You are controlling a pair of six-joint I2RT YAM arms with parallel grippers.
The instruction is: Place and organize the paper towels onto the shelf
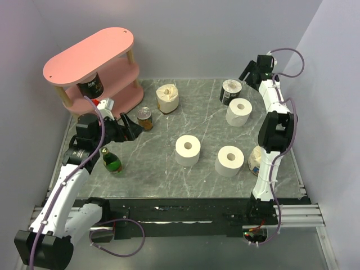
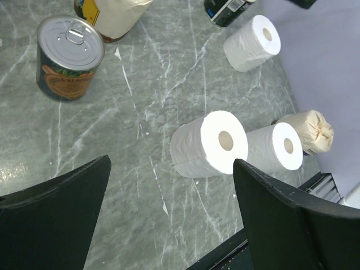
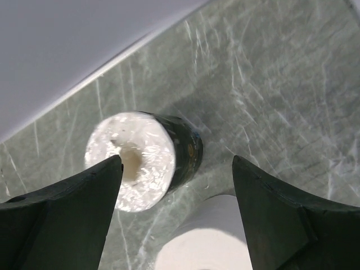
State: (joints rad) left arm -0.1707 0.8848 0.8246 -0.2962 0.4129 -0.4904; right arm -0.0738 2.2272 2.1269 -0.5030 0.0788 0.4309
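While aiming right gripper (image 3: pixel 177 162), parted, empty, at dark-sided cylinder (image 3: pixel 132 169), leaves nearest paper towel roll (image 3: pixel 202 247) just nearside, core upright, far from open left gripper (image 1: pixel 133 128)

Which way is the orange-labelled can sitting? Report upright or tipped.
Upright. The can stands on its base on the table, its pull-tab lid facing up in both the left wrist and top views.
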